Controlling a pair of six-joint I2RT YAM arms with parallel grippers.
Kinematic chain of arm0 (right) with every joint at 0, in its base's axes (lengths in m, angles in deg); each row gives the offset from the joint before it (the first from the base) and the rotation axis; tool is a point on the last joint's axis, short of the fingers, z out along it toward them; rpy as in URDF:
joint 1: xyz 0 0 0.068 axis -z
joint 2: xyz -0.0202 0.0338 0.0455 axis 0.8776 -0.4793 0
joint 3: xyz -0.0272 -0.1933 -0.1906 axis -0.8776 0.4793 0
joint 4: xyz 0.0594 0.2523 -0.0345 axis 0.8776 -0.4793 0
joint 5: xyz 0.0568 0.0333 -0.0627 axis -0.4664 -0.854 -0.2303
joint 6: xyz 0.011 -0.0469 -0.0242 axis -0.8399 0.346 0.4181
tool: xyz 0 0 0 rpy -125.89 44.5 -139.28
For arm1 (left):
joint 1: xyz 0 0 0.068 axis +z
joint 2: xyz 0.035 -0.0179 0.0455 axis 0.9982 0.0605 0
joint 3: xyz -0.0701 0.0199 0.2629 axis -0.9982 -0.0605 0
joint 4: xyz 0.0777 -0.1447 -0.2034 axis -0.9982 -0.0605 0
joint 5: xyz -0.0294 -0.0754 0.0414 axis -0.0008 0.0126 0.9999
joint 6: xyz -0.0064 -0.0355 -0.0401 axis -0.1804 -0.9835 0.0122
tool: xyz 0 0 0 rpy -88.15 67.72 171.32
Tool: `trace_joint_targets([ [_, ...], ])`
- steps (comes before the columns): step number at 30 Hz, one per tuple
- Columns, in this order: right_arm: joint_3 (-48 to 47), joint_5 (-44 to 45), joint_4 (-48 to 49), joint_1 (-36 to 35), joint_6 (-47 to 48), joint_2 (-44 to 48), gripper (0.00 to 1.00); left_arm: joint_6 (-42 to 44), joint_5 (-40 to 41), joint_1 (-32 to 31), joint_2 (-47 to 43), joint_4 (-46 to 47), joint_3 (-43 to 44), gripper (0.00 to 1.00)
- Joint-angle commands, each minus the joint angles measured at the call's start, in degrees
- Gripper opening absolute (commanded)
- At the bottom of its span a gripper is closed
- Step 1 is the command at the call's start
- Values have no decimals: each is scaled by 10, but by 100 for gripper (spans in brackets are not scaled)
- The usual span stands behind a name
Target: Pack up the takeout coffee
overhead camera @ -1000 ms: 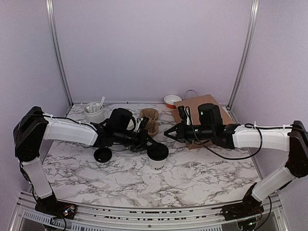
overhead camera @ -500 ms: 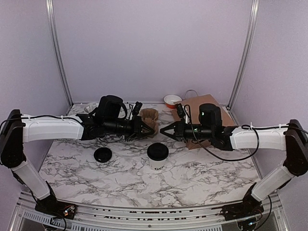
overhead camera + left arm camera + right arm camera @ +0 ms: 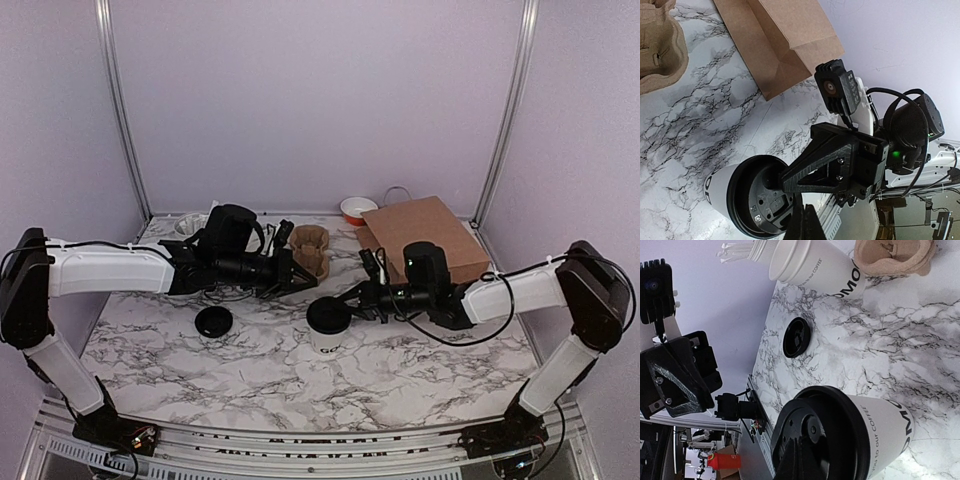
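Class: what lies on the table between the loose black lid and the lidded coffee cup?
Only bare marble separates the loose lid from the cup, per the top view.

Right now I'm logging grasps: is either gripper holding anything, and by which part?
Nothing is held: the left gripper and the right gripper are both shut, empty.

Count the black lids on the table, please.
2. One lid sits on the coffee cup in the middle of the table. The other lid lies loose on the table, left of that cup. More may be hidden.

White cup [image 3: 331, 341] — black lid [image 3: 327, 313]; grey-veined marble table [image 3: 420, 376]
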Motion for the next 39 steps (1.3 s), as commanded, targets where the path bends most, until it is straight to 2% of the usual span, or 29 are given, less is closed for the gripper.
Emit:
trace_joint_targets([
  [1, -29, 8, -52, 1, 17, 24, 0, 9, -2, 2, 0, -8, -3, 0],
  [5, -43, 13, -62, 1, 24, 49, 0, 8, -4, 2, 2, -7, -2, 0],
  [10, -70, 36, -122, 1, 58, 86, 0, -9, -29, 1, -2, 12, 8, 0],
  [16, -81, 50, -151, 2, 79, 105, 0, -47, -74, 5, -5, 90, -6, 0],
  [25, -62, 43, -139, 2, 71, 99, 0, -77, -101, 15, 124, 190, -86, 0],
  [39, -63, 43, -140, 2, 73, 98, 0, -80, -106, 14, 93, 186, -62, 0],
])
